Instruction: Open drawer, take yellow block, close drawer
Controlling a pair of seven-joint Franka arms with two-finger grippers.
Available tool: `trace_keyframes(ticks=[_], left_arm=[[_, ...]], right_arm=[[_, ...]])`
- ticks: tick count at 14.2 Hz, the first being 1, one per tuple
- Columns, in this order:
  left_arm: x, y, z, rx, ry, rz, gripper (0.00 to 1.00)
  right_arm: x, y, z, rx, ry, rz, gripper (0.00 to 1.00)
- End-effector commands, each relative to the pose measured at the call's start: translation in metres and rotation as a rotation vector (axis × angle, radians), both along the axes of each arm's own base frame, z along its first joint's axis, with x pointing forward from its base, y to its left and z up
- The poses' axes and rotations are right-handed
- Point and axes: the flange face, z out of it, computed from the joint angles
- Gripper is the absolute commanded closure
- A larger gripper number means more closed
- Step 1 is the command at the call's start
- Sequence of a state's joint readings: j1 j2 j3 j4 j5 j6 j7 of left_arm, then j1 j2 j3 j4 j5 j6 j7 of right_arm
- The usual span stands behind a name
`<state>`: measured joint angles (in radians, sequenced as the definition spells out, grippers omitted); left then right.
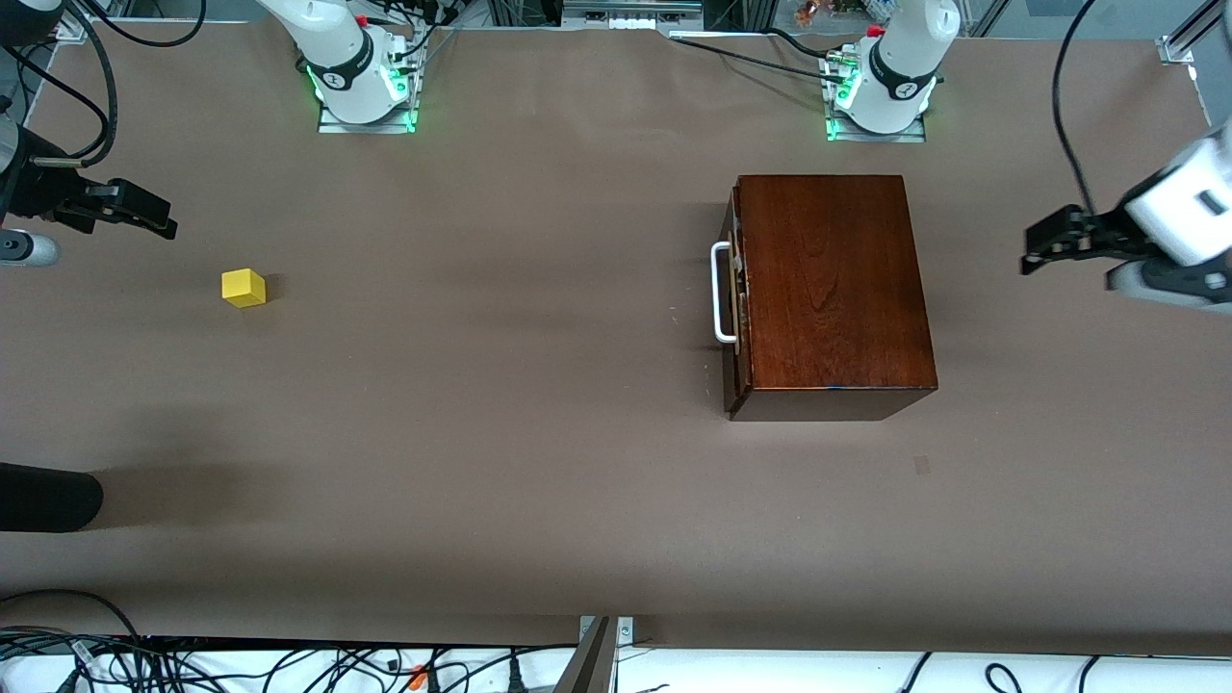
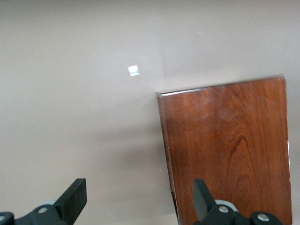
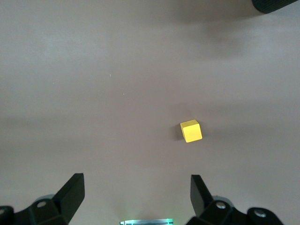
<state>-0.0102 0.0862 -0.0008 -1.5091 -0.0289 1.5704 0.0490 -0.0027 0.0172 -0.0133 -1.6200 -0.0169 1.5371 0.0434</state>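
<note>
Mahogany box [image 1: 833,289] stands toward the left arm's end of the table; its drawer [image 1: 735,294] appears fully shut, the white handle [image 1: 720,293] facing the right arm's end. Yellow block [image 1: 243,287] already lies on the bare surface, well apart from the box, toward the right arm's end. Judged from this, the task reads as complete or nearly so.

Left gripper [image 1: 1044,245] hangs over the table beside the box, fingers spread, empty. Right gripper [image 1: 144,214] hangs near the block, likewise spread and empty.

Brown matte covering [image 1: 500,462] spans the table; cables [image 1: 289,664] run along the camera-side edge.
</note>
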Motion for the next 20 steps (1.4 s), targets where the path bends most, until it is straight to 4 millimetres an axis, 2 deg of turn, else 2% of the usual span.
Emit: trace_keyframes(ticks=[1, 2, 5, 8, 12, 16, 20], left_arm=[[-0.022, 0.0, 0.01, -0.004, -0.026, 0.115, 0.0], [-0.025, -0.001, 0.002, -0.001, -0.008, 0.11, 0.0], [-0.03, 0.003, 0.001, -0.001, -0.002, 0.107, 0.0], [-0.034, 0.0, 0.002, 0.057, 0.011, 0.071, 0.0], [-0.034, -0.004, 0.005, 0.057, 0.018, 0.059, 0.0], [-0.035, -0.004, 0.003, 0.059, 0.031, 0.058, 0.0], [-0.033, -0.014, 0.009, 0.06, 0.035, 0.048, 0.0]], right_arm=[[-0.005, 0.0, 0.006, 0.015, -0.015, -0.007, 0.0], [-0.005, 0.0, 0.007, 0.015, -0.016, -0.007, 0.0], [-0.004, 0.001, 0.008, 0.015, -0.021, -0.006, 0.0], [-0.004, 0.001, 0.008, 0.015, -0.022, -0.006, 0.0], [0.0, 0.001, 0.002, 0.016, -0.016, -0.008, 0.0], [0.002, 0.001, 0.006, 0.015, -0.024, -0.001, 0.0], [0.001, 0.001, 0.008, 0.009, -0.028, 0.001, 0.0]])
